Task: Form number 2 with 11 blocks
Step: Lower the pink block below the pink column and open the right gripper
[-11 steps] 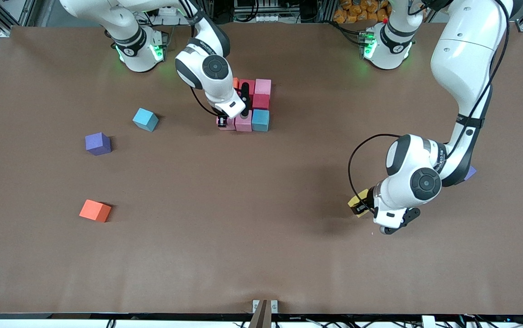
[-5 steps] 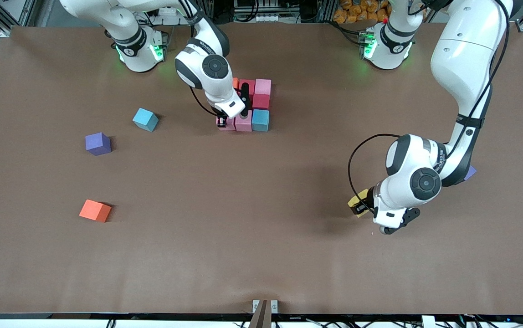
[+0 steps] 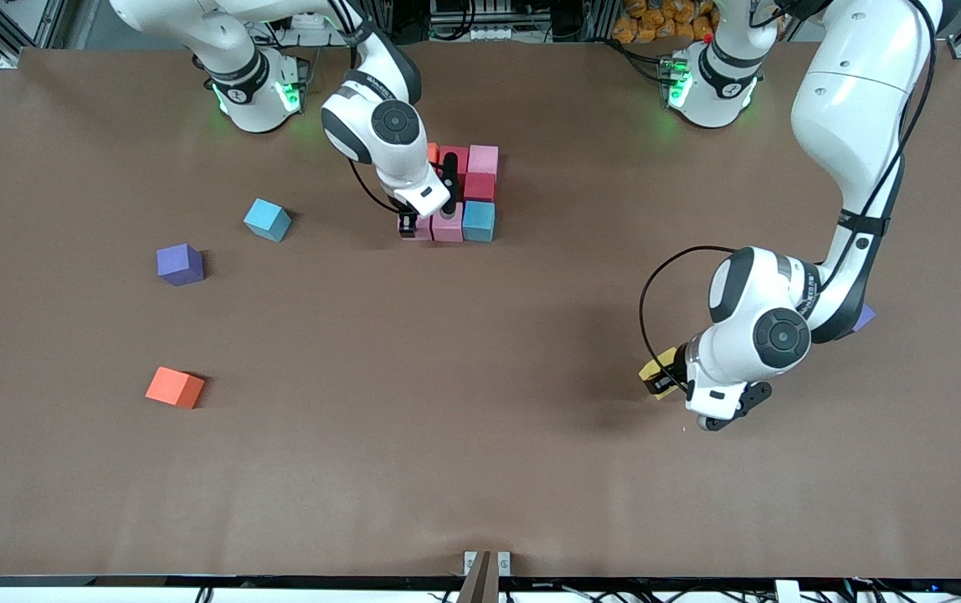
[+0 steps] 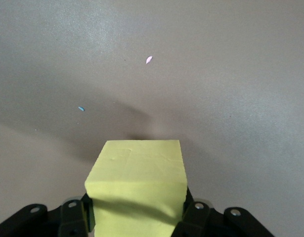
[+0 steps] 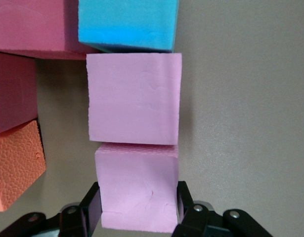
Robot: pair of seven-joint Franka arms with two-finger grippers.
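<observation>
The partly built number 2 [image 3: 459, 194] sits on the brown table [image 3: 480, 469] toward the robots' bases, a cluster of touching cubes: a pink cube [image 3: 483, 158] and a red cube [image 3: 453, 157] in the row farthest from the front camera with an orange cube [image 3: 433, 152] just showing past the arm, a darker red cube [image 3: 479, 186] one row nearer, and nearest the camera a row of a teal-blue cube [image 3: 478, 221], a middle pink cube [image 3: 448, 226] and an end pink cube [image 5: 138, 185]. The right gripper [image 5: 137, 210] is down at that end pink cube, its fingers [image 5: 91, 210] opening on two opposite sides of the cube, which is touching the middle pink cube [image 5: 134, 98]. From that gripper, the teal-blue cube [image 5: 127, 23] lies two places along the same row, and the orange cube [image 5: 16, 165] sits just beside the end pink cube across a narrow gap. The left gripper [image 4: 137, 217] is at the left arm's end of the table, clenched on a yellow cube [image 4: 137, 185] that looks lifted a little off the surface, though that is hard to judge. A purple cube [image 3: 864, 316] peeks out from under that arm. Well apart, toward the right arm's end, lie a light blue cube [image 3: 267, 219], another purple cube [image 3: 180, 264] and, nearest the camera, another orange cube [image 3: 174, 388].
</observation>
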